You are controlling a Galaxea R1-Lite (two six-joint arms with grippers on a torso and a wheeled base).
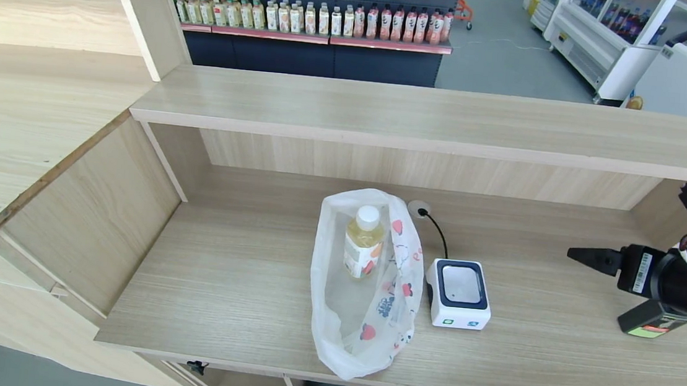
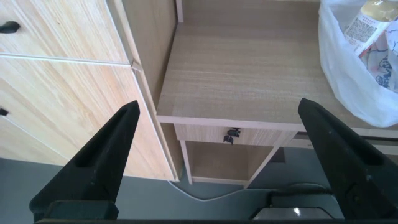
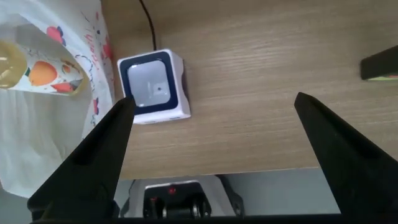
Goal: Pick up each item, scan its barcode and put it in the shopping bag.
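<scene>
Light wooden table point(image 1: 230, 282) is carrying the shopping bag point(image 1: 363, 319), which is lying open near the middle of the front edge. A bottle point(image 1: 364, 241) of yellowish drink is resting inside it, at the end toward the back edge. A white scanner point(image 1: 458, 292) is sitting just beside the bag, on its right. A dark flat item point(image 1: 649, 320) is lying near the right edge. The right gripper point(image 3: 211, 155) is hanging spread wide over the table near that item. The left gripper point(image 2: 217, 162) is hanging spread wide off the front left corner.
</scene>
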